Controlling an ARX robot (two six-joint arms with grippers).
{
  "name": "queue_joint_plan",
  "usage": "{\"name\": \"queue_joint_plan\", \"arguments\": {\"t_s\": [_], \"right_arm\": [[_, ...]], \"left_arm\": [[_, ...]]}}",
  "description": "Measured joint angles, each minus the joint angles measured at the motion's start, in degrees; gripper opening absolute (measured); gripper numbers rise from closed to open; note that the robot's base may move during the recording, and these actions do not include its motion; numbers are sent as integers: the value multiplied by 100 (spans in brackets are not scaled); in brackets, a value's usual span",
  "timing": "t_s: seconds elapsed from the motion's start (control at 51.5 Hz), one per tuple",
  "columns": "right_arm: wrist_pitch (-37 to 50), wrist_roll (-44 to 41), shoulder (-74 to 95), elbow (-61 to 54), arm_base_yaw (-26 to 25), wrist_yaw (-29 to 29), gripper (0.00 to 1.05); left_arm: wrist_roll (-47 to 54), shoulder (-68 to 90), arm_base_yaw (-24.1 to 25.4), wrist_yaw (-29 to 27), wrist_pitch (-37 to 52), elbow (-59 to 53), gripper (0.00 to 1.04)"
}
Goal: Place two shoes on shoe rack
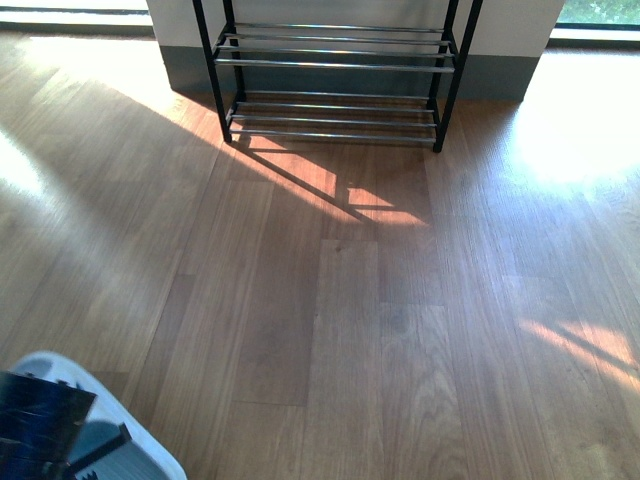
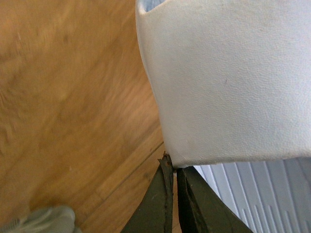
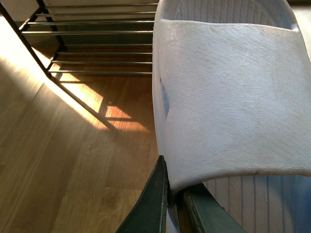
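The shoe rack point(image 1: 335, 75), black uprights with chrome rods, stands against the far wall at top centre of the front view. At the bottom left corner, a pale blue slide point(image 1: 140, 452) shows under my left arm's dark housing point(image 1: 40, 420). In the left wrist view my left gripper point(image 2: 173, 167) is shut on the edge of that slide's strap point(image 2: 228, 82), above its ribbed footbed point(image 2: 262, 194). My right gripper point(image 3: 174, 182) is shut on the strap edge of a second pale blue slide point(image 3: 233, 97), with the rack point(image 3: 97, 43) ahead of it. The right arm is outside the front view.
Wooden plank floor point(image 1: 340, 300) stretches between me and the rack, with sunlit patches point(image 1: 580, 130) at the right. A grey shoe's tip point(image 2: 43, 221) shows on the floor in the left wrist view. A grey skirting wall point(image 1: 500, 75) runs behind the rack.
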Motion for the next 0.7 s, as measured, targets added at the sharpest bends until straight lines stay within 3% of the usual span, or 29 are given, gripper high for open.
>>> {"name": "queue_joint_plan", "arguments": {"t_s": [0.155,0.272,0.369,0.427,0.446,0.505,0.524,0.544,0.582,0.621,0.699], "right_arm": [[0,0,0,0,0,2,1],[0,0,0,0,0,0,1],[0,0,0,0,0,2,1],[0,0,0,0,0,15,1],[0,0,0,-2,0,20,1],[0,0,0,-2,4,-20,1],[0,-2,0,-2,11,-24,1],[0,0,0,-2,13,-22,1],[0,0,0,-2,15,-20,1],[0,0,0,-2,15,-20,1],[-2,0,0,-2,-11,37,1]], "left_arm": [[981,-1082,227,136,850,-831,2],[2240,-2900,732,603,1224,-2015,2],[3340,-4988,1386,1298,192,-2844,2],[3978,-5840,1532,1360,481,-3016,2],[4109,-6083,1486,1241,595,-2946,2],[4465,-6957,1106,756,-776,-2450,2],[4728,-7582,1001,907,-1652,-2074,2],[4835,-7799,1012,992,-1956,-1895,2],[5215,-8218,1198,1512,-2382,-1451,2],[5418,-8470,1458,1696,-2524,-1246,2],[6131,-8944,1987,1502,-2428,-1266,2]]}}
